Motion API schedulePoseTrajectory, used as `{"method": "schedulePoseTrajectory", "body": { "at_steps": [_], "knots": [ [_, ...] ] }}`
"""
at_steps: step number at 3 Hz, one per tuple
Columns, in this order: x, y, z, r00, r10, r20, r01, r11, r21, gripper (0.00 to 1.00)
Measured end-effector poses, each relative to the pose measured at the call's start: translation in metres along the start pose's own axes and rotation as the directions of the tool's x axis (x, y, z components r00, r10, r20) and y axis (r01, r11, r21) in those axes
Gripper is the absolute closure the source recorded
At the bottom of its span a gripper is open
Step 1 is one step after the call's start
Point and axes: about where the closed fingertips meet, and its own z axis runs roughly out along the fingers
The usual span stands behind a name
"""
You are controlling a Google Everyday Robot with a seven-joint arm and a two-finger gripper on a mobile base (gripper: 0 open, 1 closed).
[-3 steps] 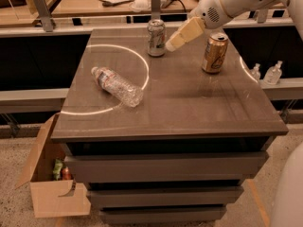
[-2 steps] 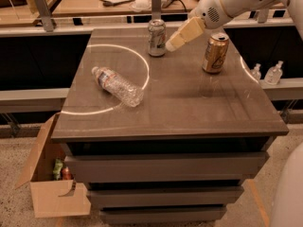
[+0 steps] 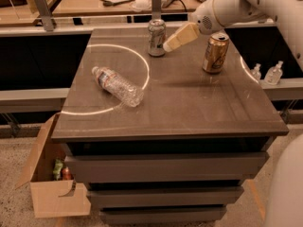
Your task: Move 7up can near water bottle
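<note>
The 7up can [image 3: 156,37], silver with green print, stands upright at the far edge of the grey-brown cabinet top [image 3: 189,103]. The water bottle [image 3: 118,86], clear and crinkled with a white cap, lies on its side at the left middle of the top, cap pointing to the far left. My gripper [image 3: 169,45] comes in from the upper right on the white arm. Its cream tip is just right of the can, at about the height of its top. I cannot tell whether it touches the can.
A gold-brown can [image 3: 215,53] stands upright to the right, under the arm. Two tiny clear pump bottles [image 3: 266,73] sit on a ledge beyond the right edge. An open cardboard box [image 3: 52,183] stands on the floor at the lower left. A desk with papers is behind.
</note>
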Motion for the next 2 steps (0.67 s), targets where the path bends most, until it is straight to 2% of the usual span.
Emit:
{"method": "schedulePoseTrajectory", "body": {
  "at_steps": [2],
  "knots": [
    [0.011, -0.026, 0.058, 1.000, 0.027, 0.003, -0.027, 0.9989, 0.039, 0.00]
  ]
}}
